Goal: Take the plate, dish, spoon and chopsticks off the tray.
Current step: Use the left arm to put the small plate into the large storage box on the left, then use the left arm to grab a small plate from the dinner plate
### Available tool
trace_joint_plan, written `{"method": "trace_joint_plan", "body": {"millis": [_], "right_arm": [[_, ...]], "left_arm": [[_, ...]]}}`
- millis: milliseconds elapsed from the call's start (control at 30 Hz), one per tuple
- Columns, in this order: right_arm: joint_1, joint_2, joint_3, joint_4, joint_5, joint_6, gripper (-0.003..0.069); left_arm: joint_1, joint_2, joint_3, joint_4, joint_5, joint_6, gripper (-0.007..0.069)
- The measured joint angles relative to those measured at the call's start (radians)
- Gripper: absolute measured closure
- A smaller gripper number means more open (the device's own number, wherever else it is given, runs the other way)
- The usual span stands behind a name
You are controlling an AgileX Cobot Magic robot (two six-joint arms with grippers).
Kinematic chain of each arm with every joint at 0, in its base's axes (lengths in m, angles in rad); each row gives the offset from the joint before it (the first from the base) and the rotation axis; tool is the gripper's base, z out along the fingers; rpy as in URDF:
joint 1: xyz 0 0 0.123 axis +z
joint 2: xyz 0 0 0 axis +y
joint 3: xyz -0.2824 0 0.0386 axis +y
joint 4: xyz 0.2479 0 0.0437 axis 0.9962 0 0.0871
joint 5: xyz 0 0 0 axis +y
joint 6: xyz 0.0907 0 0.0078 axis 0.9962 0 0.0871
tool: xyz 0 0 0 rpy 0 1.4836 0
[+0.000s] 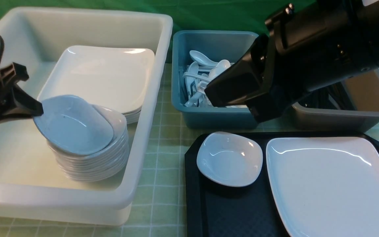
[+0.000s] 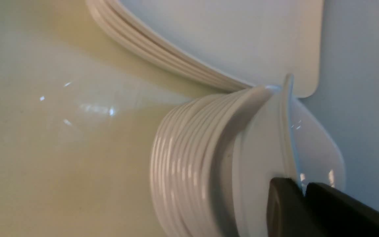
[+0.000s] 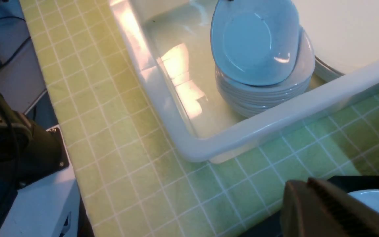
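My left gripper [image 1: 37, 110] is shut on the rim of a small white dish [image 1: 74, 125] and holds it tilted on top of a stack of dishes [image 1: 94, 164] inside the white tub [image 1: 150, 108]. In the left wrist view my fingertips [image 2: 285, 187] pinch that rim. My right gripper [image 1: 211, 95] hangs shut and empty over the far left corner of the black tray [image 1: 229, 214]. On the tray lie another small dish [image 1: 229, 158] and the large white plate [image 1: 334, 184]. No spoon or chopsticks show on the tray.
A pile of large plates [image 1: 100, 75] fills the back of the white tub. A blue tub [image 1: 209, 118] behind the tray holds several white spoons [image 1: 197, 75]. A grey-brown tub [image 1: 367, 108] at the right holds dark sticks, mostly hidden by my right arm.
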Motion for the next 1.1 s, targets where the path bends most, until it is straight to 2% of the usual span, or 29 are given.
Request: {"method": "trace_joint_plan", "body": {"millis": [100,133,167,267,333,467,500,567,600,633,667,700,733,800,867,933,1100], "right_arm": [[0.000,0.000,0.000,0.000,0.000,0.008,0.0652],[0.000,0.000,0.000,0.000,0.000,0.015,0.0652],[0.000,0.000,0.000,0.000,0.000,0.017,0.0652],[0.000,0.000,0.000,0.000,0.000,0.024,0.0652],[0.000,0.000,0.000,0.000,0.000,0.026,0.0652],[0.000,0.000,-0.001,-0.004,0.000,0.027,0.0652],[0.000,-0.002,-0.001,-0.022,0.000,0.040,0.0652],[-0.009,-0.013,-0.001,-0.085,0.004,0.090,0.0652],[-0.018,-0.022,-0.001,-0.140,0.007,0.124,0.0652],[-0.030,-0.036,-0.001,-0.212,0.018,0.161,0.0652],[-0.036,-0.041,-0.001,-0.225,0.020,0.171,0.0652],[-0.054,-0.056,-0.001,-0.300,0.044,0.195,0.0652],[-0.078,-0.077,-0.001,-0.379,0.082,0.222,0.0652],[-0.117,-0.105,-0.001,-0.466,0.170,0.250,0.0652],[-0.151,-0.128,0.003,-0.508,0.209,0.269,0.0652],[-0.206,-0.167,0.030,-0.540,0.230,0.292,0.0652],[-0.296,-0.251,0.105,-0.553,0.244,0.324,0.0652]], "left_arm": [[0.000,0.002,0.002,0.064,0.008,-0.023,0.0456],[0.000,0.003,0.003,0.101,0.010,-0.036,0.0399],[0.000,0.004,0.003,0.112,0.010,-0.039,0.0386],[0.000,0.005,0.003,0.149,0.008,-0.054,0.0286],[0.000,0.005,0.003,0.164,0.006,-0.058,0.0256],[-0.002,0.003,-0.006,0.167,0.008,-0.061,0.0256],[-0.012,-0.002,-0.019,0.167,0.036,-0.061,0.0276],[-0.052,-0.018,-0.047,0.173,0.072,-0.061,0.0365],[-0.097,-0.029,-0.067,0.178,0.084,-0.061,0.0419],[-0.185,-0.052,-0.093,0.188,0.094,-0.064,0.0505],[-0.185,-0.052,-0.093,0.188,0.094,-0.064,0.0519],[-0.318,-0.073,-0.119,0.197,0.089,-0.083,0.0589],[-0.432,-0.083,-0.133,0.208,0.065,-0.106,0.0615],[-0.629,-0.079,-0.141,0.246,-0.012,-0.144,0.0634],[-0.742,-0.063,-0.144,0.300,-0.061,-0.177,0.0637],[-0.931,0.000,-0.147,0.407,-0.152,-0.270,0.0636],[-1.147,0.162,-0.147,0.638,-0.269,-0.366,0.0612]]}}
